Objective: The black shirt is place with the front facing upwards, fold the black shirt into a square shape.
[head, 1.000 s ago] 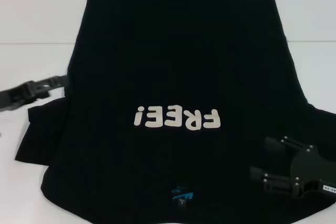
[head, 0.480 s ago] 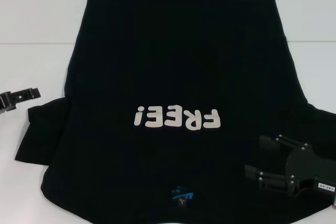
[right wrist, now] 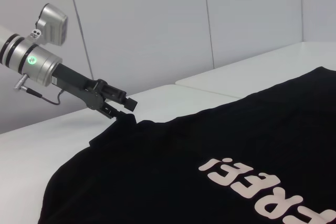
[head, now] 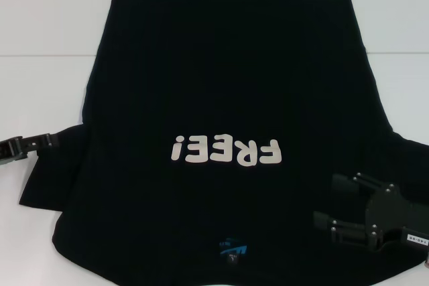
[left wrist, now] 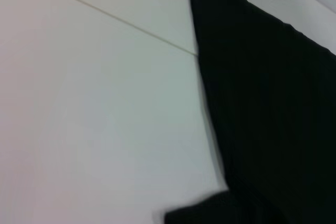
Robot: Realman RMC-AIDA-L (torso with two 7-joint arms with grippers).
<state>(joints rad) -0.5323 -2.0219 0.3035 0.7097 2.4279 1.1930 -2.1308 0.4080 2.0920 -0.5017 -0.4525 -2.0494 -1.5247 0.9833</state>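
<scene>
White table [head: 40, 18], black shirt [head: 228, 85], left pincer [head: 47, 140] at sleeve

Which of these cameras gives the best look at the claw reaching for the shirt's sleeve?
The right wrist view: it shows the left claw from the side, its tip at the black shirt sleeve edge. The head view catches only its tip at the frame's edge. The left wrist view shows none of it, only shirt and table.

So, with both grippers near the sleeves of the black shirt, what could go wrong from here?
1. The left gripper is at the very edge of the left sleeve; a thin bite there could slip when lifted.
2. The right gripper hovers open over the black shirt; closing there might pinch two layers.
3. Uneven pulls could skew the "FREE!" lettering and spoil the square.
</scene>
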